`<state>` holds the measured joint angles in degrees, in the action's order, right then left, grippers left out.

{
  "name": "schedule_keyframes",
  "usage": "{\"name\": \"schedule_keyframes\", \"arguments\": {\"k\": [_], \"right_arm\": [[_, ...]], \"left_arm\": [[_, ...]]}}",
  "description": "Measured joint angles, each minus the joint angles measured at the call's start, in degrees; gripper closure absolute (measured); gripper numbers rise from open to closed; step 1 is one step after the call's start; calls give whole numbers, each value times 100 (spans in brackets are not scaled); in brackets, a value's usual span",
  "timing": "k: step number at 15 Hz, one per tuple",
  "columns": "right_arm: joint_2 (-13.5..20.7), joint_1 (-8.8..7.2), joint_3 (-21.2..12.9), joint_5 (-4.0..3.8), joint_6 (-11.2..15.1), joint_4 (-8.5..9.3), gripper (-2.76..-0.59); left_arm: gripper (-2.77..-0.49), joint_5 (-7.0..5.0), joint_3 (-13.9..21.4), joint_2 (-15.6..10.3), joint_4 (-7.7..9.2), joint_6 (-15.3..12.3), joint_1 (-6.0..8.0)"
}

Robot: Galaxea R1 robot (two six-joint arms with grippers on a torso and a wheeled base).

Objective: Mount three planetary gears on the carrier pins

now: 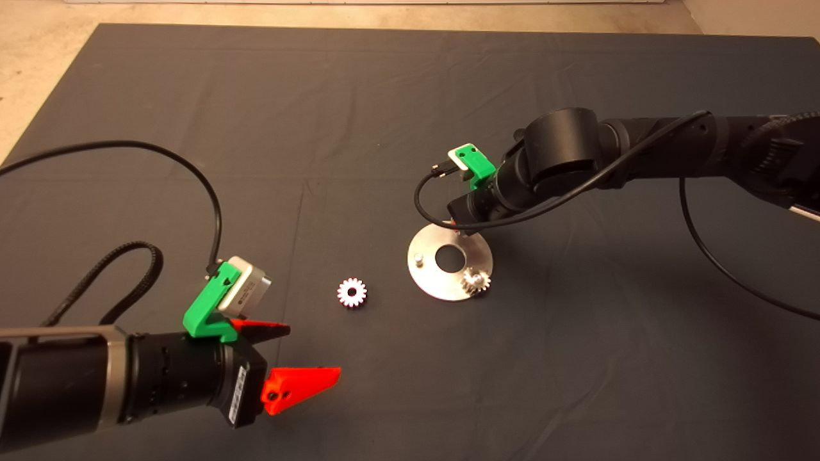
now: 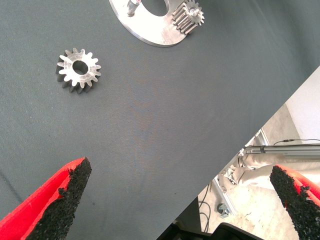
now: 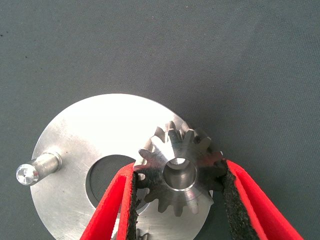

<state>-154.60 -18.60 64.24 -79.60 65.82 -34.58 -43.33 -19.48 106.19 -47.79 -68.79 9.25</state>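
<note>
A dark grey mat covered the table, its cloth faintly creased, with pale floor showing past its far edge and far left corner. In the left wrist view the mat's edge gave way to a light floor with metal framing and a cable.

The right arm reached in from the right side, its wrist bent down over the far rim of the aluminium disc. The right gripper was clamped on a dark steel-grey gear, one black pad pressed against the teeth on each side, the gear held flat above the disc with a pin visible in its centre hole; whether it was fully seated could not be told. A bare carrier pin stood near the disc's rim across the large centre hole.

Another gear sat on the pin at the disc's near right rim. The bright silvery-white gear lay flat on the mat just left of the disc, apart from it.

The left arm lay low at the near left of the mat. The left gripper pointed toward the white gear with its red fingers spread wide and holding nothing.
</note>
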Motion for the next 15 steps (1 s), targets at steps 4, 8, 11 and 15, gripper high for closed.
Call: {"name": "schedule_keyframes", "arguments": {"k": [4, 8, 11, 15], "right_arm": [[16, 2, 0, 6, 0, 0, -98], [18, 2, 0, 8, 0, 0, -98], [35, 0, 0, 12, 0, 0, -98], [49, 1, -2, 12, 0, 0, -100]], "left_arm": [[-262, 0, 0, 2, 0, 0, 0], [-262, 0, 0, 2, 0, 0, 0], [-262, 0, 0, -1, 0, 0, 0], [-262, 0, 0, 2, 0, 0, 0]]}}
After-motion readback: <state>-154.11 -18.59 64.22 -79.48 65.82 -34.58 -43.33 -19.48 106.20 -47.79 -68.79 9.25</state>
